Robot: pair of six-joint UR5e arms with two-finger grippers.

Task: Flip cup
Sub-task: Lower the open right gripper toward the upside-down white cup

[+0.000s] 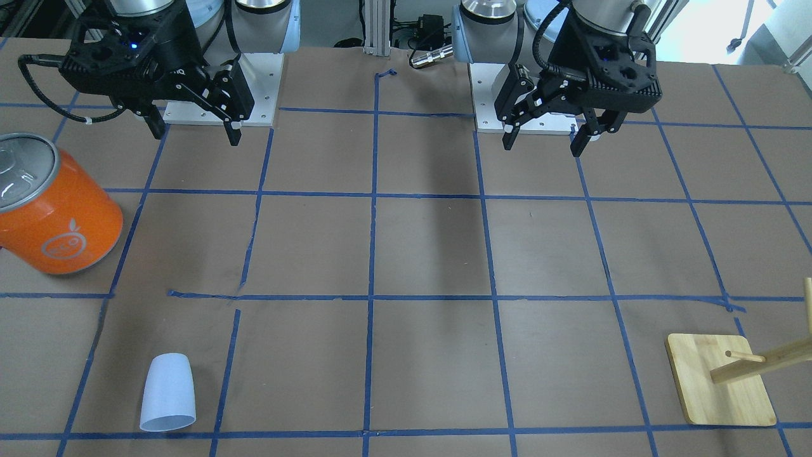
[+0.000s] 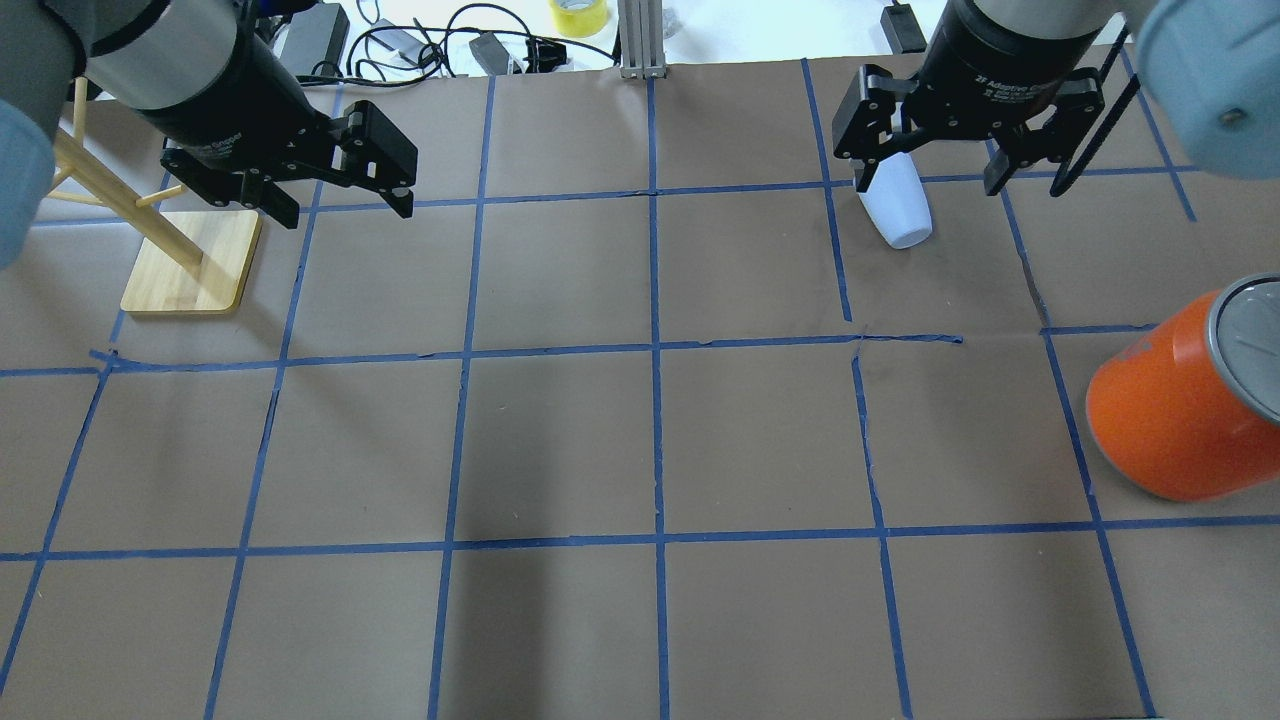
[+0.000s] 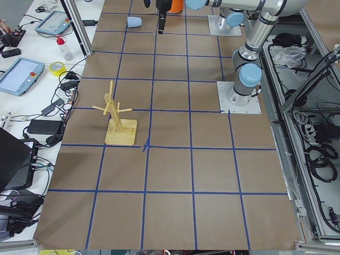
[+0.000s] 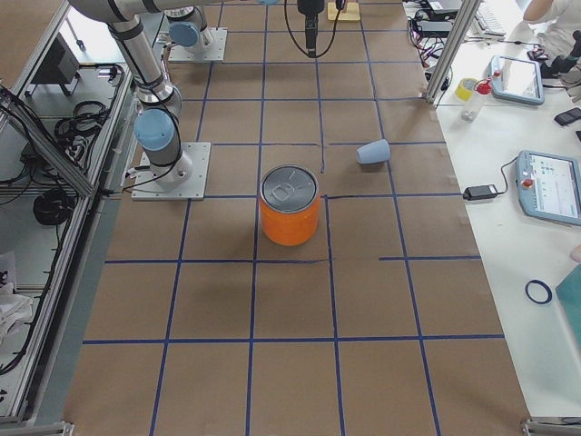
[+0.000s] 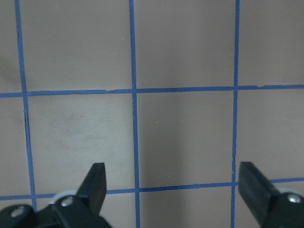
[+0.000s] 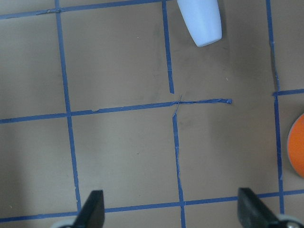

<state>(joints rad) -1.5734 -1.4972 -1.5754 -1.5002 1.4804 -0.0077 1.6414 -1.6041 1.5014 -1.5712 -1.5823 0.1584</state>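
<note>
Tape lines (image 1: 373, 254) are dividing the brown table (image 1: 431, 247) into squares. Toward the operators' side, on the robot's right half, the cup (image 1: 168, 393) is lying on its side. Its wider mouth end is pointing at the operators and its narrow closed end is pointing back at the robot. Since it is resting on neither base nor rim, this is probably why it needs flipping. Level with it on the robot's left half, a wooden peg stand (image 1: 704, 387) is sitting on its flat base, well apart from the cup and seemingly playing no part. Farther back, the orange can (image 1: 60, 216) is standing upright at the table's right end, beside rather than across the line from arm to cup. Well forward of the arm bases, the right gripper (image 1: 195, 133) is hanging high above the table with its jaws spread wide and nothing between them, likely so it can straddle the cup's wall. Its wrist camera is showing the cup ahead of the fingers, well apart. The left gripper (image 1: 542, 146) is hanging equally wide and empty, apparently parked clear.
</note>
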